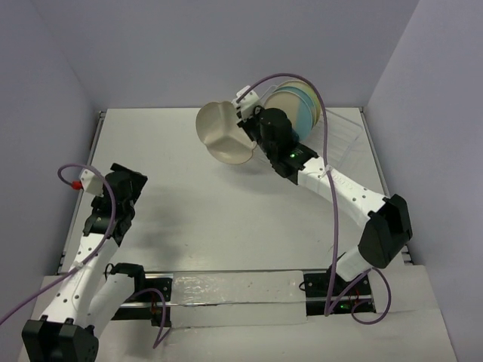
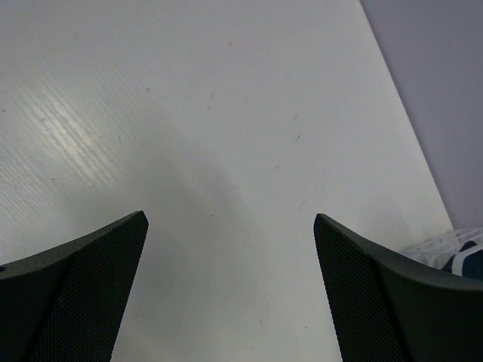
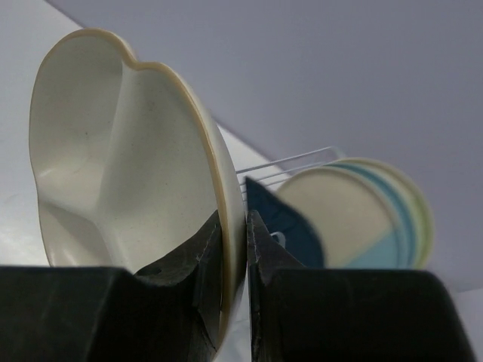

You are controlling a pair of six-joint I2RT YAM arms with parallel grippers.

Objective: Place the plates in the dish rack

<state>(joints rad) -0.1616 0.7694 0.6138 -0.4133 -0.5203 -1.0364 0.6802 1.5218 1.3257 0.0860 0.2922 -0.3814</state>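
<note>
My right gripper (image 3: 234, 220) is shut on the rim of the cream divided plate (image 3: 128, 151), which stands on edge in the air. From above, that plate (image 1: 225, 134) hangs over the table's far middle, just left of the dish rack (image 1: 343, 139), with the right gripper (image 1: 247, 127) at its right edge. Round plates (image 1: 298, 105) in cream, pale blue and pale green stand upright in the rack. A dark blue dish (image 3: 290, 226) stands in front of them (image 3: 362, 219). My left gripper (image 2: 230, 219) is open over bare table at the left (image 1: 127, 183).
The white table (image 1: 211, 204) is walled by lilac panels at the back and both sides. The rack's wire (image 3: 290, 162) fills the far right corner. A corner of the rack (image 2: 441, 243) with the dark blue dish (image 2: 472, 260) shows in the left wrist view.
</note>
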